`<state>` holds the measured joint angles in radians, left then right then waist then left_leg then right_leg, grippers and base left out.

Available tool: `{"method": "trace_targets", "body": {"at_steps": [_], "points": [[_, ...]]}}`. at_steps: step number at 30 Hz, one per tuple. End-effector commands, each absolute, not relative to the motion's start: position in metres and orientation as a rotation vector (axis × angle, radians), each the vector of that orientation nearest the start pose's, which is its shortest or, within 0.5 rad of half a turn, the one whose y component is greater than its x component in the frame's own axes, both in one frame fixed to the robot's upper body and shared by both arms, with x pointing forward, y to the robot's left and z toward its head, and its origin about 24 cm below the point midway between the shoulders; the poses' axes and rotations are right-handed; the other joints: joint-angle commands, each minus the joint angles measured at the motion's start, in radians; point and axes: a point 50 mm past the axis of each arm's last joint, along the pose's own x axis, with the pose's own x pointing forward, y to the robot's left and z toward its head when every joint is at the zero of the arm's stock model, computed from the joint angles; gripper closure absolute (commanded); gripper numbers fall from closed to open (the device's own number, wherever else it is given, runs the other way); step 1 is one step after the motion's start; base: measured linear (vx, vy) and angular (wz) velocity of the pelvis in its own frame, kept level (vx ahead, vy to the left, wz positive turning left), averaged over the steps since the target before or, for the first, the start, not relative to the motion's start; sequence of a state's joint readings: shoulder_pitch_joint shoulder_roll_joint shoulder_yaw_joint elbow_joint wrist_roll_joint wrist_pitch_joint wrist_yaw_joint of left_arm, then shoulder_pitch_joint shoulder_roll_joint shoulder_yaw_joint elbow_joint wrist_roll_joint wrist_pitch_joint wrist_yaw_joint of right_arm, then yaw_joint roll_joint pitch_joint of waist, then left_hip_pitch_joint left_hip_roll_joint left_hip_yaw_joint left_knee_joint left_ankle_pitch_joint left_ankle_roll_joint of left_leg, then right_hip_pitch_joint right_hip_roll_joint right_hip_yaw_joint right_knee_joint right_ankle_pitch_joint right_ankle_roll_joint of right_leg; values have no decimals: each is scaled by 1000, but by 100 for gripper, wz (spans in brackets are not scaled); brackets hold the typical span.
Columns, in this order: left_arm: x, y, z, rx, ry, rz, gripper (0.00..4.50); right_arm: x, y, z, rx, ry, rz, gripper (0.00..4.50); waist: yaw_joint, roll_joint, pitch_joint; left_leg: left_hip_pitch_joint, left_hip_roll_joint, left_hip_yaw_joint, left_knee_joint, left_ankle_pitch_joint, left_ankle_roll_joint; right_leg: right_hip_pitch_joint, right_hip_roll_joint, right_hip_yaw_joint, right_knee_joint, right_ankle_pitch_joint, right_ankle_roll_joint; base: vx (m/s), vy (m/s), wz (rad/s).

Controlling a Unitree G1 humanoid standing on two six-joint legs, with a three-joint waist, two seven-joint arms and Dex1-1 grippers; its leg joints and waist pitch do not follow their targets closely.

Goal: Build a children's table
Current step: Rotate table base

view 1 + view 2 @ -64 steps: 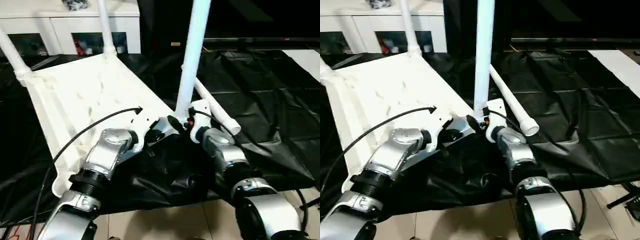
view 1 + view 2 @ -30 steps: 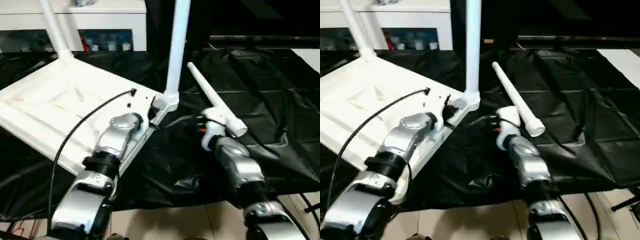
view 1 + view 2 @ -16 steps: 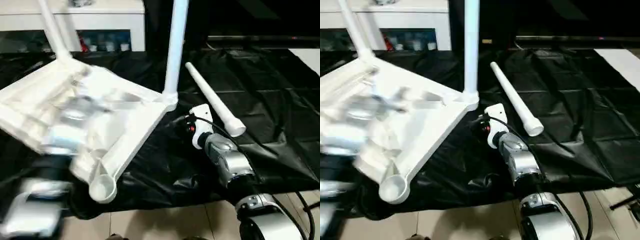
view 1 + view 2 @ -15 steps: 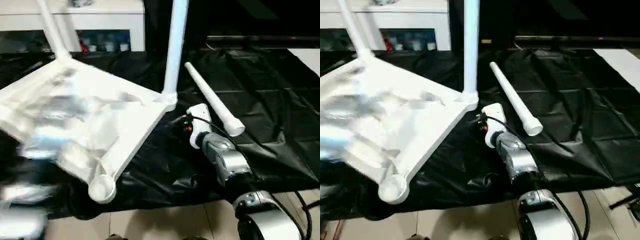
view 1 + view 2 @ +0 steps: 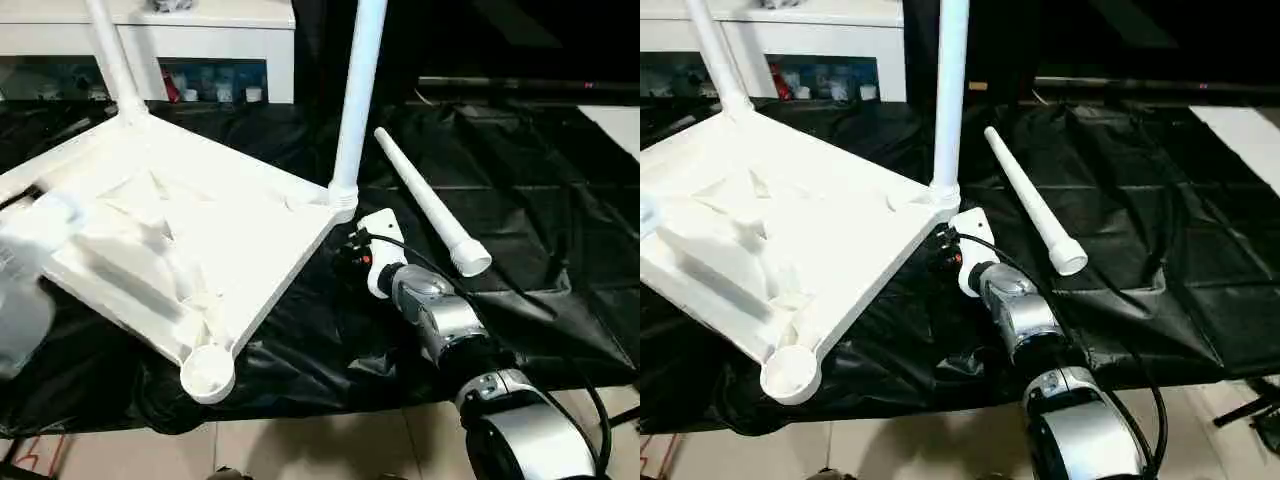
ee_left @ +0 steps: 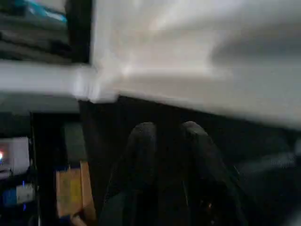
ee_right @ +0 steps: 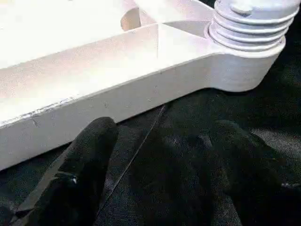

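A: What is the biggest thing here?

B: A black plastic sheet, wrinkled, which covers the work table. On it lies the white plastic rectangular tabletop, upside down, so its ribbed underside looks up. It takes the middle and the 9 o'clock side of the head view.

A: Are legs already on it?

B: Two long tapered white tube legs stand upright in corner sockets: one at the corner near the centre, one at the corner toward 11 o'clock. The round corner socket at 7 o'clock is empty. A third white tube leg lies loose on the sheet, from 12 o'clock toward 3 o'clock, near the tabletop but apart from it.

A: And behind?

B: A white cabinet with glass doors, along the top, at 11 to 12 o'clock.

A: Where is the right tool?

B: The right tool is just below the corner with the near upright leg, at about 5 o'clock from that corner. In the right wrist view its two black fingers stand wide apart over the sheet, just beside the tabletop edge, and hold nothing.

A: And the left tool?

B: The left tool has its fingers close together with a small gap and nothing between them, below a blurred white surface. In the head view only a white blur at 9 o'clock can be the left arm; I cannot tell more.
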<state>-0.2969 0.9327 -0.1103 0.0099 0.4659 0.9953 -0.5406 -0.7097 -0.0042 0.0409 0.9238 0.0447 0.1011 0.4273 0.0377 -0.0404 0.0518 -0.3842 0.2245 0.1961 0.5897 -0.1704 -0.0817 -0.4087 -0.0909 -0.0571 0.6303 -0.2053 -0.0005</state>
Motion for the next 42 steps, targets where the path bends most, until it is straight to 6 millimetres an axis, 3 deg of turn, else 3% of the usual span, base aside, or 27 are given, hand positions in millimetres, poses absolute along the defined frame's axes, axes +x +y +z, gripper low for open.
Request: {"method": "trace_targets", "body": {"at_steps": [1,6,8,13,16,20,21,26,29,30,31,33,35,36,37,38,40,42], "points": [[260,331,129,1011,907,179,361,353,-72,32,-24,353,630,96,1,31,-65,28,4,-5,-69,-168,-25,38,-30,35,-58,-43,-230,0,0,0],[247,305,97,853,1002,-55,361,354,-66,32,-19,357,649,96,6,28,-66,26,3,-5,-68,-162,-30,41,-33,35,-54,-14,-248,0,0,0],[245,303,95,840,1008,-80,361,353,-65,32,-15,356,659,96,5,29,-65,27,3,-5,-68,-176,-30,41,-31,35,-56,-21,-246,0,0,0],[244,273,93,711,973,-302,361,353,-64,31,-9,364,673,96,7,32,-65,28,4,-6,-69,-187,-38,43,-32,35,-56,-28,-247,0,0,0],[240,241,93,610,896,-546,361,352,-64,28,-15,374,679,96,8,32,-65,28,3,-5,-68,-186,-42,43,-30,34,-55,-19,-248,0,0,0],[240,225,93,577,820,-663,361,351,-64,27,-14,374,685,96,11,29,-64,26,1,-4,-68,-193,-41,44,-28,35,-55,-29,-235,0,0,0],[243,211,89,534,752,-739,361,351,-65,26,-15,374,688,96,11,26,-65,25,2,-5,-68,-191,-40,46,-29,35,-55,-30,-233,0,0,0],[254,188,82,463,626,-820,361,350,-68,27,-13,361,698,96,8,26,-65,21,1,-5,-69,-200,-37,47,-28,35,-59,-48,-219,0,0,0],[260,175,81,414,558,-846,361,349,-71,29,-19,348,701,96,8,25,-66,25,3,-5,-68,-218,-39,46,-29,37,-63,-69,-214,0,0,0],[264,169,80,394,529,-851,361,349,-76,31,-17,338,696,96,6,29,-65,23,3,-6,-69,-218,-38,46,-29,36,-63,-70,-212,0,0,0],[264,169,80,394,529,-851,361,349,-76,31,-17,338,696,96,6,25,-67,26,3,-4,-66,-219,-36,46,-28,36,-64,-72,-207,0,0,0],[274,156,73,354,476,-850,361,350,-92,36,-5,333,654,96,4,28,-66,23,1,-6,-67,-208,-31,48,-26,36,-65,-68,-207,0,0,0],[276,153,72,350,459,-853,361,350,-97,37,-6,332,638,96,5,25,-67,25,1,-6,-66,-203,-28,49,-24,36,-66,-55,-201,0,0,0],[277,146,70,348,439,-873,361,351,-107,41,-12,334,606,96,5,33,-70,24,2,-7,-65,-194,-31,50,-27,36,-62,-44,-205,0,0,0],[277,145,70,347,436,-877,361,351,-108,42,-13,334,601,96,3,28,-68,22,-1,-6,-65,-193,-29,51,-23,36,-66,-39,-201,0,0,0],[278,139,73,336,401,-903,361,353,-119,51,8,322,574,96,2,33,-69,23,-1,-7,-65,-190,-28,53,-22,36,-65,-24,-204,0,0,0],[278,136,79,314,368,-917,361,356,-132,61,35,293,545,96,1,31,-71,22,-1,-6,-62,-185,-22,54,-23,36,-63,-9,-211,0,0,0],[279,135,87,298,335,-938,342,362,-146,72,25,274,505,69,1,32,-71,23,-1,-4,-60,-181,-17,53,-24,35,-64,-16,-221,0,0,0]]}}
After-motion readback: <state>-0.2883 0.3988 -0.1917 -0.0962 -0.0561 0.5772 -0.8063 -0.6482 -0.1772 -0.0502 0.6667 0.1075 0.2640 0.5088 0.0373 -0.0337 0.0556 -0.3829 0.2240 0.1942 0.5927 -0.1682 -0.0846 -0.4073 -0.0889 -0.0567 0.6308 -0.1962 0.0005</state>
